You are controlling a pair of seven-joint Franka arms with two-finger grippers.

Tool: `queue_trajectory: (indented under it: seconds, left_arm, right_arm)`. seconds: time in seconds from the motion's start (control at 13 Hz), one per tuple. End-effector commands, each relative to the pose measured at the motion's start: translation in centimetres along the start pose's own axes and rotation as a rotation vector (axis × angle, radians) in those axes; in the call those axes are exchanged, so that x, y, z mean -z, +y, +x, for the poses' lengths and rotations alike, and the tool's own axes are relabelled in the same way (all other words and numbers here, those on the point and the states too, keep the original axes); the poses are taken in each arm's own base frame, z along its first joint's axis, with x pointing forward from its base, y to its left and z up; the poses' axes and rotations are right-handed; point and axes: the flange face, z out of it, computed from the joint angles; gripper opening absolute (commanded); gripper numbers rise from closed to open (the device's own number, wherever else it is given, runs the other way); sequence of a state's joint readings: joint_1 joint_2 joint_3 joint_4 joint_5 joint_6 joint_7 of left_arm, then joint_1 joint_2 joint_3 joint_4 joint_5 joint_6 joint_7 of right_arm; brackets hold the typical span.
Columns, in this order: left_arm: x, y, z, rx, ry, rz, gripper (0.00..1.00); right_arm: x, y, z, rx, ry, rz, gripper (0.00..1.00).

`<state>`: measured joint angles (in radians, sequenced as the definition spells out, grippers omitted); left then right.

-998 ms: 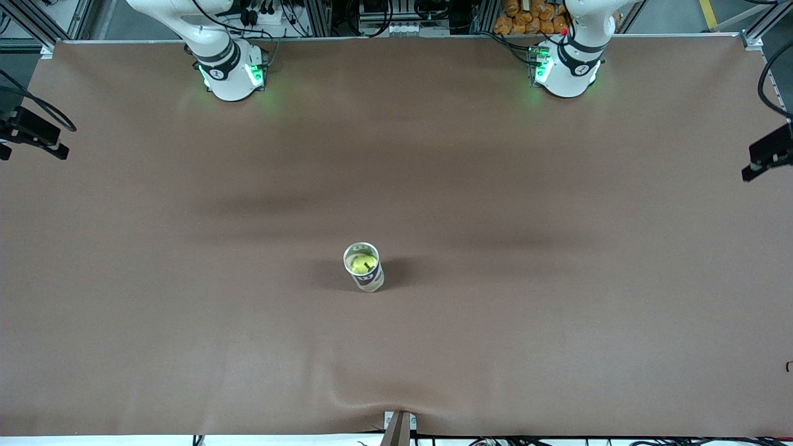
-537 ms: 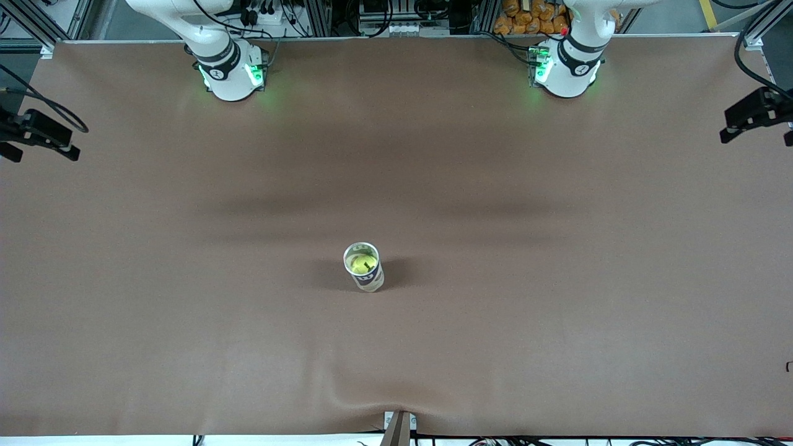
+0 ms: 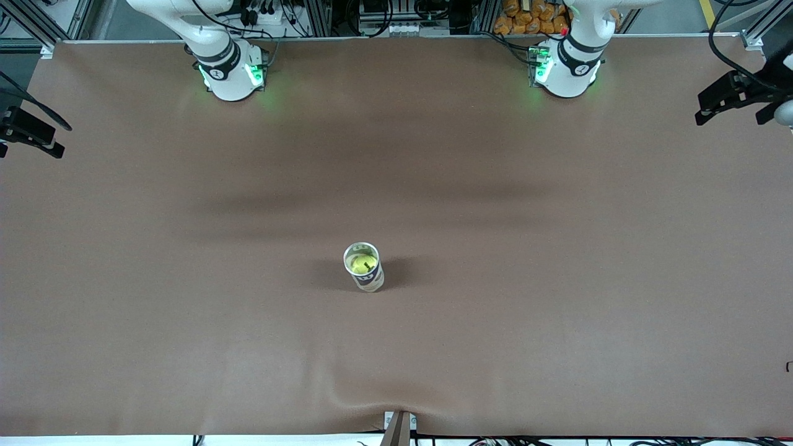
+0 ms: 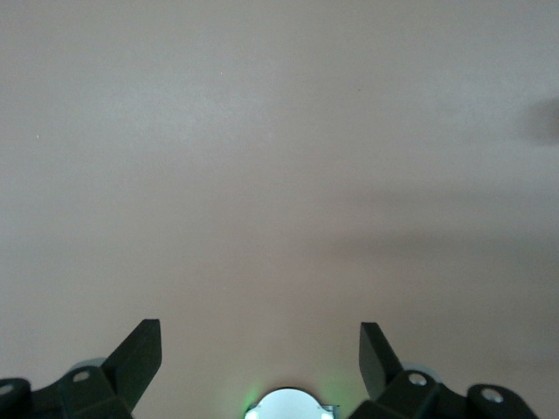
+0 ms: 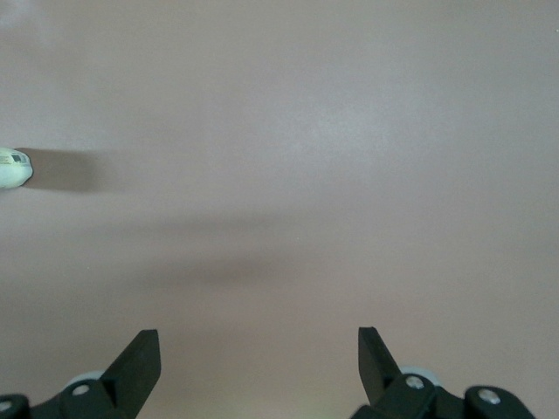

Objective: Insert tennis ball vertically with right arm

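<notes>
A yellow-green tennis ball (image 3: 362, 264) sits inside an upright open can (image 3: 365, 277) with a dark printed label, in the middle of the brown table. The can also shows at the edge of the right wrist view (image 5: 12, 168). My right gripper (image 3: 31, 133) hangs high over the table's edge at the right arm's end, open and empty (image 5: 258, 340). My left gripper (image 3: 728, 102) hangs high over the table's edge at the left arm's end, open and empty (image 4: 259, 336).
The brown table cover (image 3: 557, 310) has a wrinkle at its near edge by a small clamp (image 3: 398, 427). The arms' bases (image 3: 229, 71) (image 3: 567, 68) stand at the table's robot side. The left arm's lit base shows in the left wrist view (image 4: 288, 406).
The left gripper has drifted toward the robots' side of the table and slightly inward. The right gripper has barely shifted. The can and ball have not moved.
</notes>
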<state>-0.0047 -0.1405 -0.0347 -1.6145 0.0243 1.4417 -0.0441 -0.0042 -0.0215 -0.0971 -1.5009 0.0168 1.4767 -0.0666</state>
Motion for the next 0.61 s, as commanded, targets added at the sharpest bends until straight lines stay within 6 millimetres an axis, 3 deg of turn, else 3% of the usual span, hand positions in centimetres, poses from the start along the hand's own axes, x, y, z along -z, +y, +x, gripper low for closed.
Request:
queue_trajectory:
  seconds: [0.0,0.54]
  left_arm:
    - [0.0,0.9,-0.6,0.017,0.013,0.002,1.00]
    - [0.7,2.9,-0.2,-0.064,0.025,0.004,1.00]
  right_arm:
    - [0.6,0.0,-0.4,-0.001,0.000,0.004,1.00]
    - [1.7,-0.5,-0.5,-0.002,0.013,0.015,1.00]
